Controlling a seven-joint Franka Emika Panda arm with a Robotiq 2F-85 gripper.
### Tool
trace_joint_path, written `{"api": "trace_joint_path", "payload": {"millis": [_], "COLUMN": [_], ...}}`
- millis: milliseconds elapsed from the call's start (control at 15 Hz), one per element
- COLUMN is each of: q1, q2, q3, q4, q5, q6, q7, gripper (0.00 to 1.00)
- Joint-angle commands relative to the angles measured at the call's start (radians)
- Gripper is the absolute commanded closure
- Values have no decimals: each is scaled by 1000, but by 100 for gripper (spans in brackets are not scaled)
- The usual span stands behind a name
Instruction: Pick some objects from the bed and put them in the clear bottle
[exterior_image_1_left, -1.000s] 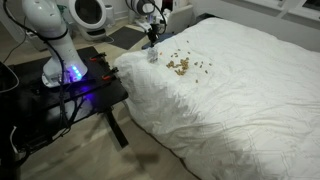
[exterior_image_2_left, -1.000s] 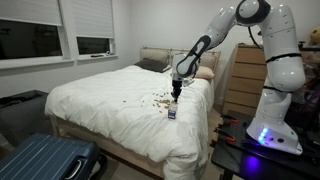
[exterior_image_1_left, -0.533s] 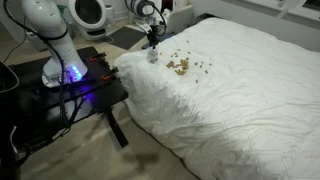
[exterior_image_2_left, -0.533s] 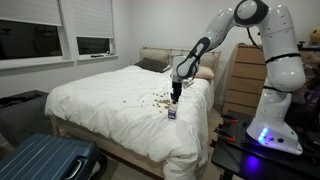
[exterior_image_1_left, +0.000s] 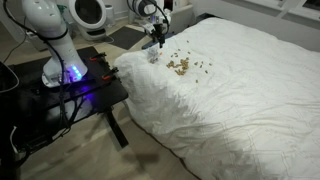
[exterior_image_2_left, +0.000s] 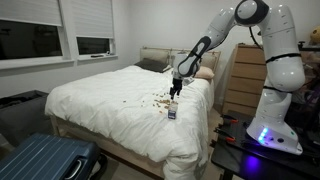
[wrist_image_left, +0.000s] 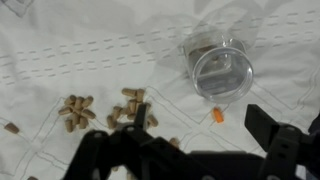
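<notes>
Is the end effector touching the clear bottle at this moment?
Apart. The wrist view shows a strip of white bed between the clear bottle and the open end effector.

White arm (exterior_image_2_left: 283, 58), black end effector (exterior_image_2_left: 176, 92)

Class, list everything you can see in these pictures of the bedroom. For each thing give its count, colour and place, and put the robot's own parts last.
bed: one, white duvet, biggest thing in the room.
pellets: many, tan-brown, in a loose cluster on the bed.
bottle: one, clear, upright on the bed beside the pellets.
orange bit: one, orange, on the duvet next to the bottle.
table: one, black, beside the bed, under the robot's base.
suitcase: one, blue, on the floor by a bed corner.
dresser: one, light wood, behind the arm.
windows: two, dark panes, on the wall beyond the bed.
arm: one, white, reaching over the bed.
hand: one, black, open and empty, above the bottle.
</notes>
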Motion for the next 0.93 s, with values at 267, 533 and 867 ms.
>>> {"api": "trace_joint_path", "payload": {"millis": [267,533,867], "q1": [-113,-174,-187], "q2": [-81,-57,51], "q3": [-9,21,18], "q4": [21,96,237], "q5": [98,197,197], "q6": [28,-40,-123], "q7": [-27,-109,-134], "gripper": [0,0,0]}}
